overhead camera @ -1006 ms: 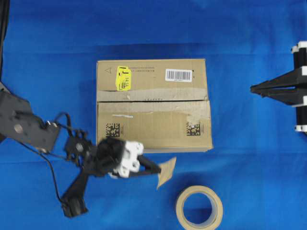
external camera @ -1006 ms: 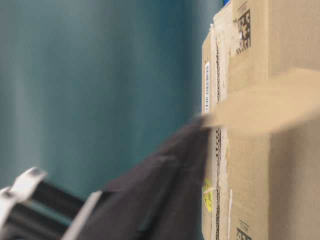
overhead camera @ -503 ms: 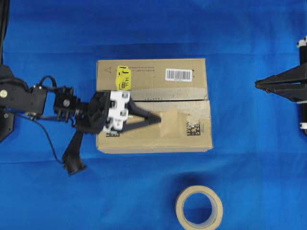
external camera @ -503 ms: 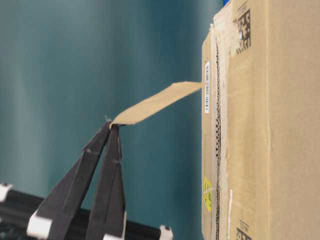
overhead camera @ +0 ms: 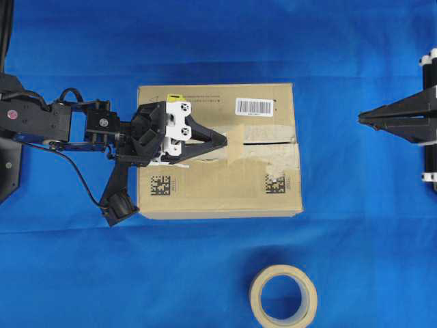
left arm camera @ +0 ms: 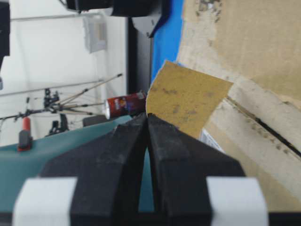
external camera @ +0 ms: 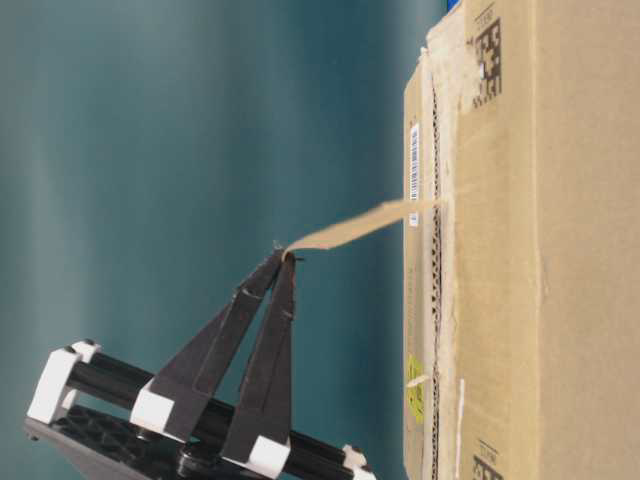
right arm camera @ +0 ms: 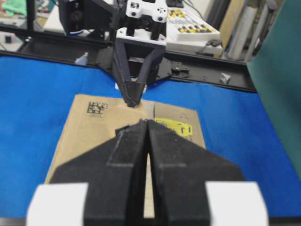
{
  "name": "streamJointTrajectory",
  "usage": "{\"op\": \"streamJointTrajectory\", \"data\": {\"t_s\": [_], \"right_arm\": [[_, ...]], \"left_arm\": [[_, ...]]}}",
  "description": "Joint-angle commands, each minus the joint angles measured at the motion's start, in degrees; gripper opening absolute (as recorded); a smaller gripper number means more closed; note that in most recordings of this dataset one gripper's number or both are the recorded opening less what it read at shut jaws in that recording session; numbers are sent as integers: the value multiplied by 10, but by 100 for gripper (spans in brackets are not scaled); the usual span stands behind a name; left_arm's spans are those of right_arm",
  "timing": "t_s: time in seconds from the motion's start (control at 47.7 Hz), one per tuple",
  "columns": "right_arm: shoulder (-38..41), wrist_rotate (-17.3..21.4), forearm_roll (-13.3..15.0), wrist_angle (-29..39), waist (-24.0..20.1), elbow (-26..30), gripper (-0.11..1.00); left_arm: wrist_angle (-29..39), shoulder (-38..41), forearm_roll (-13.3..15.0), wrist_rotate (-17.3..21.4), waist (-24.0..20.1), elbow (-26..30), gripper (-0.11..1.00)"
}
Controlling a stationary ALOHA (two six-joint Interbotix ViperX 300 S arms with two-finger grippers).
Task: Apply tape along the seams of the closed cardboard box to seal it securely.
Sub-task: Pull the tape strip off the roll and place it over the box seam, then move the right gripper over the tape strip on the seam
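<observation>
The brown cardboard box [overhead camera: 218, 188] lies in the middle of the blue cloth, flaps closed. The seam [overhead camera: 270, 143] runs across its top, edged with torn pale tape remnants. My left gripper [overhead camera: 225, 141] is shut on one end of the tan tape piece [overhead camera: 239, 141] and holds it over the middle of the seam. In the table-level view the tape [external camera: 360, 225] slopes from the gripper [external camera: 287, 255] to the box [external camera: 500, 300], its far end touching the top. In the left wrist view the tape [left arm camera: 188, 96] stands across the seam [left arm camera: 268, 129]. My right gripper [overhead camera: 360, 121] is shut and empty, right of the box.
The beige tape roll [overhead camera: 283, 295] lies flat on the cloth in front of the box, to the right. The yellow sticker [right arm camera: 176, 126] and the white barcode label [overhead camera: 254, 106] sit on the box's far flap. The left arm [overhead camera: 61, 126] reaches in from the left.
My left gripper carried the tape piece from the cloth in front of the box up over the box top to the seam. The right gripper stayed put.
</observation>
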State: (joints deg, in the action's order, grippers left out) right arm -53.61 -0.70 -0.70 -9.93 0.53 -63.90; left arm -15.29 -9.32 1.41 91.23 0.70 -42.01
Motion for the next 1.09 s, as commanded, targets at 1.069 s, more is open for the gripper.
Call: {"op": "streamJointTrajectory", "data": {"t_s": [1.069], "right_arm": [[271, 49, -14, -160, 33, 89, 1]], "left_arm": [[107, -2, 1, -21, -29, 4, 2]]}}
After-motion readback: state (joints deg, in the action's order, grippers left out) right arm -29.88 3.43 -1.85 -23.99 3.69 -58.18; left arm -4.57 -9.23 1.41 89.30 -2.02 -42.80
